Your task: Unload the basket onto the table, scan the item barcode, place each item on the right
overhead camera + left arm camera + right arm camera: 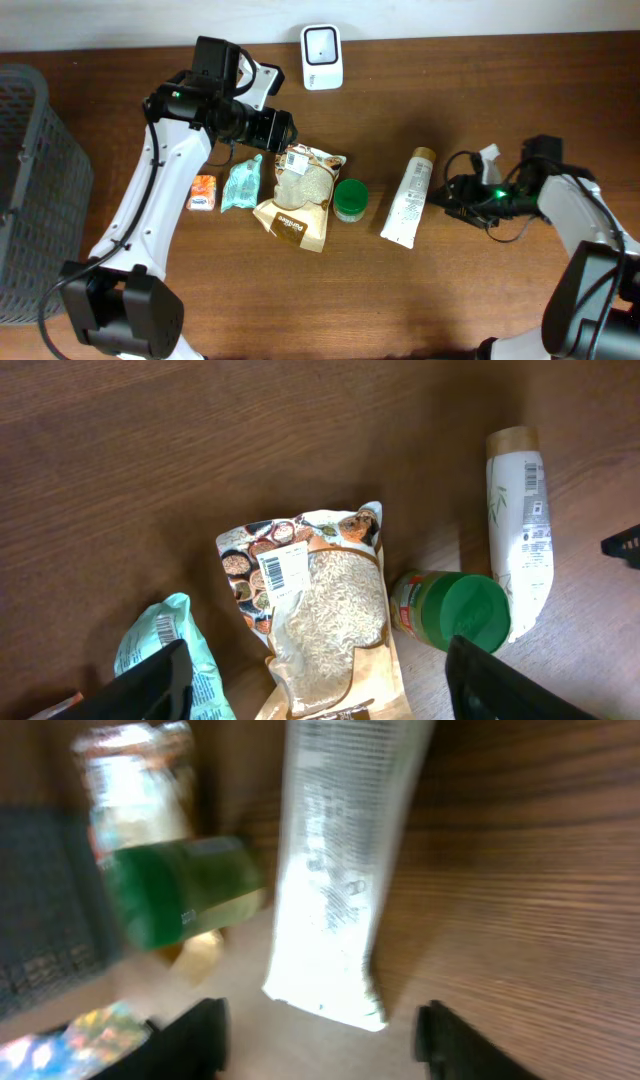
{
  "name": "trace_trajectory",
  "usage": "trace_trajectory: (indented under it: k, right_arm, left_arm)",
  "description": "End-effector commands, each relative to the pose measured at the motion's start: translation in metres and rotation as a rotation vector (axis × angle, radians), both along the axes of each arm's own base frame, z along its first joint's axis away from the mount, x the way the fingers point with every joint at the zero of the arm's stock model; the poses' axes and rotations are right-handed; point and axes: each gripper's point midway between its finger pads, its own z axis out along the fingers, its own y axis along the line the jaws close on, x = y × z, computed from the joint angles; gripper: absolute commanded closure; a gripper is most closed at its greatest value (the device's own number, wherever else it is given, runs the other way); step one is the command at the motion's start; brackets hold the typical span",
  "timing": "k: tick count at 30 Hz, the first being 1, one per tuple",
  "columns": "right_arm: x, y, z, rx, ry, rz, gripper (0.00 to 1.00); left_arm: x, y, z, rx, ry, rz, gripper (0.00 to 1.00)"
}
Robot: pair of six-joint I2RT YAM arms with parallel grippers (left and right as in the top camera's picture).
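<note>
Tube [410, 197] lies flat right of centre, cap toward the far side, flat crimped end toward the near side, just right of a green-lidded jar [350, 200] standing upright. I take the tube for the item to scan. Right gripper [447, 195] sits low just right of the tube, apart from it. Its wrist view is blurred, but the fingers [190, 1035] stand apart with nothing between them and the tube ahead of the gap. Left gripper [288, 128] hangs over the far end of a rice bag [300, 200], jaws spread wide, empty. Scanner [322, 45] stands at the far edge, left of centre. Risks as I judge them: the tube is soft and rounded, so an off-centre pinch could squirt it left into the jar, which could tip. A grip over the printed panel would hide the code, and the tube may sag in the lift. The left arm sits between the row and the scanner, so a straight carry risks a clash. Room: bare table [450, 300] is open near and right, but the far edge is tight behind the scanner, and a basket [30, 200] blocks the far left.
</note>
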Motion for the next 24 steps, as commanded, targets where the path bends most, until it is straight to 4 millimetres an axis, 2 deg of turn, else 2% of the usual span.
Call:
trace_trajectory:
  k: [1,4,8,13,15,19,21,23,24]
  right_arm:
    - [0.003,-0.012,-0.022,-0.162,0.105,-0.088,0.54]
    - [0.015,-0.014,-0.029,-0.25,0.108,-0.151,0.7]
    - [0.034,0.008,-0.029,-0.291,0.044,-0.147,0.77]
    - [0.037,0.03,-0.038,-0.35,0.058,-0.165,0.89]
    - [0.034,0.037,-0.047,-0.366,0.084,-0.161,0.91]
    - [0.023,0.05,-0.088,-0.368,0.206,-0.154,0.96]
    - [0.025,0.05,-0.089,-0.342,0.22,-0.159,0.96]
    - [0.03,0.048,-0.083,-0.336,0.191,-0.15,0.96]
    - [0.034,0.053,-0.073,-0.318,0.15,-0.103,0.96]
  left_arm:
    - [0.001,-0.011,-0.005,0.005,-0.003,-0.039,0.24]
    - [0.003,-0.018,-0.004,0.004,-0.022,-0.053,0.24]
    - [0.005,-0.019,-0.007,0.004,-0.02,-0.053,0.24]
    - [0.007,-0.019,-0.019,0.012,0.007,-0.053,0.25]
    - [0.009,-0.018,-0.025,0.023,0.018,-0.048,0.25]
    - [0.011,-0.016,-0.038,0.043,0.04,-0.042,0.25]
    - [0.012,-0.016,-0.037,0.042,0.038,-0.042,0.25]
    - [0.013,-0.016,-0.037,0.041,0.032,-0.042,0.25]
    - [0.013,-0.016,-0.037,0.041,0.03,-0.042,0.25]
